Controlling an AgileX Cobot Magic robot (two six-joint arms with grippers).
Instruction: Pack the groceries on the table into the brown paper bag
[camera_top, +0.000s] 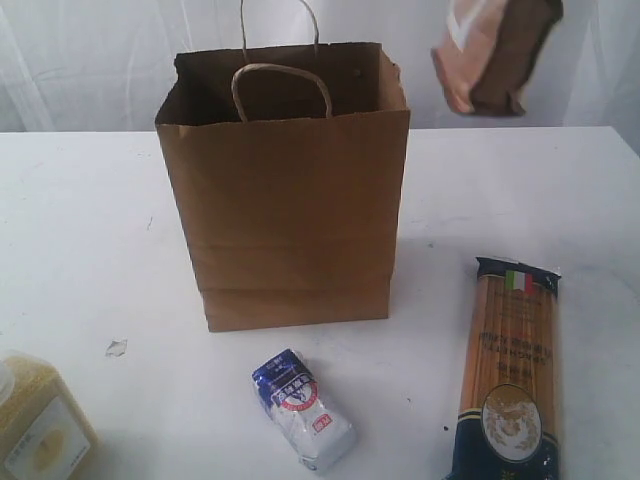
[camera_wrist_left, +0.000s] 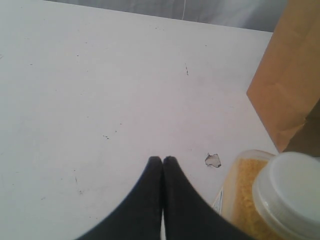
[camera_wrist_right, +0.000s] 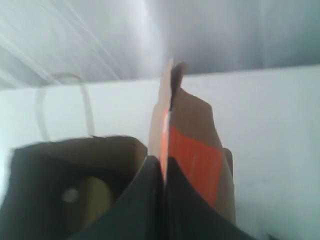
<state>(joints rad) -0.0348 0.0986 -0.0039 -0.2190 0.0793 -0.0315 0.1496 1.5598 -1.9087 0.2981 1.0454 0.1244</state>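
Clamping the pouch (camera_top: 495, 50) at upper right, right claw (camera_wrist_right: 162, 165) is likely clearing the bag (camera_top: 290, 200); left claw (camera_wrist_left: 162, 161) is idling, pressed together.

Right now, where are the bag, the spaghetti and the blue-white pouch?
brown paper bag (camera_top: 290, 220), exterior view, front panel.
long spaghetti pack (camera_top: 510, 365), exterior view, its middle.
blue-white pouch (camera_top: 303, 408), exterior view, label.

Matt kraft-paper bag (camera_top: 290, 220), 2 twisted paper handles (camera_top: 282, 68), glossy, probably plastic spaghetti pack (camera_top: 510, 370), smooth matt table (camera_top: 80, 220)
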